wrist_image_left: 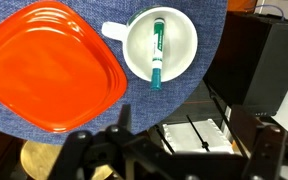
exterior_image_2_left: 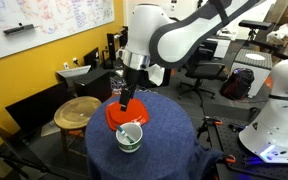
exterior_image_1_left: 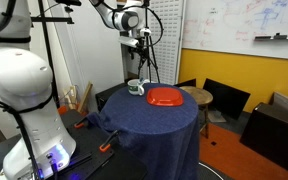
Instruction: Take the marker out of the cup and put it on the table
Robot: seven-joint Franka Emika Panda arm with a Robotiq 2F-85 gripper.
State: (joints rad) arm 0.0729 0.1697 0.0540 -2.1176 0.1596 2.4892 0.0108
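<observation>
Here, in an exterior view, the tool (exterior_image_1_left: 140, 44) is seen held high above the desk (exterior_image_1_left: 154, 130), well clear of the cup (exterior_image_1_left: 135, 88). The cup is set near the desk's edge, just beside a red plate (exterior_image_1_left: 165, 97). The marker cannot be made out at this size, and a wooden stool (exterior_image_1_left: 196, 95) is seen beyond the desk. In an exterior view, the tool (exterior_image_2_left: 125, 106) is shown hanging high beside the cup, with the red plate (exterior_image_2_left: 111, 120) behind it on the navy cloth of the desk (exterior_image_2_left: 174, 145). Something slim is seen inside the cup, though too small to be told clearly. In the wrist view, the marker (wrist_image_left: 156, 50) is shown lying slanted inside the cup (wrist_image_left: 182, 45), its bluish-green tip reaching the rim on the side nearer the tool (wrist_image_left: 174, 150). The cup's handle is turned toward the red plate (wrist_image_left: 49, 65), which is just beside it. The tool's jaws are spread apart, nothing is held between them, and the cup is not touched.
</observation>
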